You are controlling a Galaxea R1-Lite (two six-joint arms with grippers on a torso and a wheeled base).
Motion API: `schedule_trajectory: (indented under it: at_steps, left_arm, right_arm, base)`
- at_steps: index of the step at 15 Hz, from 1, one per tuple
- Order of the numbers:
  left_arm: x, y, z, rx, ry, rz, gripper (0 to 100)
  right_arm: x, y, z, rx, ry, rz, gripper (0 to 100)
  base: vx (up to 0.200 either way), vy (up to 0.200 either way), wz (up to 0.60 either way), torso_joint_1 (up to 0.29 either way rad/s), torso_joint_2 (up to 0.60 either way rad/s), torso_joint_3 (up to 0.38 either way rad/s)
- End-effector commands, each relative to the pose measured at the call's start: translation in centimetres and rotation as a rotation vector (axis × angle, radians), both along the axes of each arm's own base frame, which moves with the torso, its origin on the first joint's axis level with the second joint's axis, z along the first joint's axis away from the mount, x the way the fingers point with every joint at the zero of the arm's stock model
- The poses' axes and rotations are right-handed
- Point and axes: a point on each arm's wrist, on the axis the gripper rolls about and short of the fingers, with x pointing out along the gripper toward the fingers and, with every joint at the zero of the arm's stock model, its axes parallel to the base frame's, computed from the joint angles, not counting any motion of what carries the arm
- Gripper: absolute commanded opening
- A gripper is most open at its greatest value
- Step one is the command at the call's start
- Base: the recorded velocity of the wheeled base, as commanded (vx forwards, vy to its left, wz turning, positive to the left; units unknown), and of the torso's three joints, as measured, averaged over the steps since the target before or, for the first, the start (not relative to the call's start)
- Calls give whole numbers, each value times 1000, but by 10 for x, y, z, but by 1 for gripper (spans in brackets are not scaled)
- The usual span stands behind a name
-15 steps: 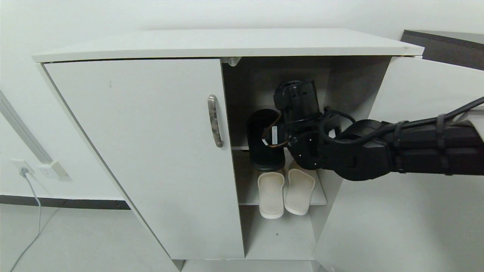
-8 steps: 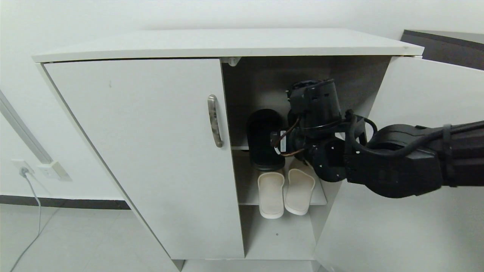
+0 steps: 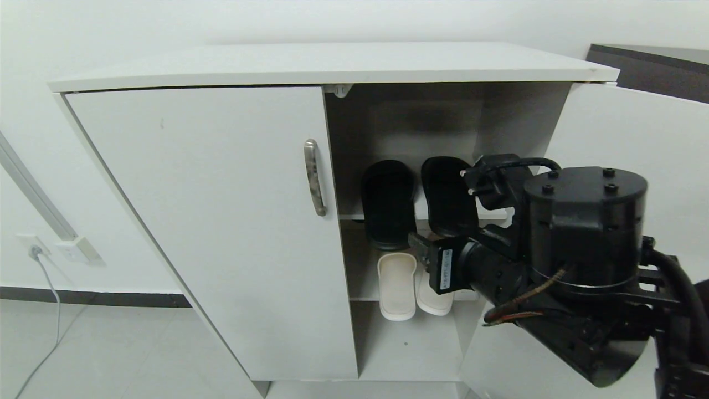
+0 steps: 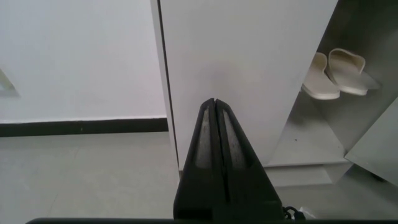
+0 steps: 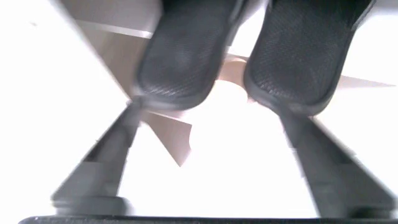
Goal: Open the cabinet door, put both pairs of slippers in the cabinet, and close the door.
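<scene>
Left claw, pressed together, hangs before the closed left door. Black slippers sit on the upper shelf, white slippers below, both overhanging the front edges. Right claw, spread and empty, faces them; shutting the open door may catch those heels.

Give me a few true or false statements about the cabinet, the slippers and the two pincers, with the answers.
1. The black slippers lie higher in the cabinet than the white slippers. True.
2. The right door is shut. False: it stands open; the left door is the shut one.
3. The left pincer is shut. True.
4. The right pincer grips a black slipper. False: it is open and holds nothing.
</scene>
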Motion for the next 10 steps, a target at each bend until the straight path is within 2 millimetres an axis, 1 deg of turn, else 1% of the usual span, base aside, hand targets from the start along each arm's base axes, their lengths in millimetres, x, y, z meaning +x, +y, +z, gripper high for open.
schedule_trajectory:
  at_steps: [1,3,4,10]
  left_arm:
    - [0,0,0,0,1,0,0]
    - [0,0,0,0,1,0,0]
    - [0,0,0,0,1,-2,0]
    - [0,0,0,0,1,0,0]
  right_arm:
    - [-10,-9,2,3,-6,15,0]
    - [-10,-8,-2,-7,0,18,0]
    - [-10,-6,-7,-24,10,20,0]
    - [-8,-3,-12,-37,19,17,0]
  base:
    - [0,0,0,0,0,0]
    - [0,0,0,0,0,0]
    - [0,0,0,0,0,0]
    - [0,0,0,0,0,0]
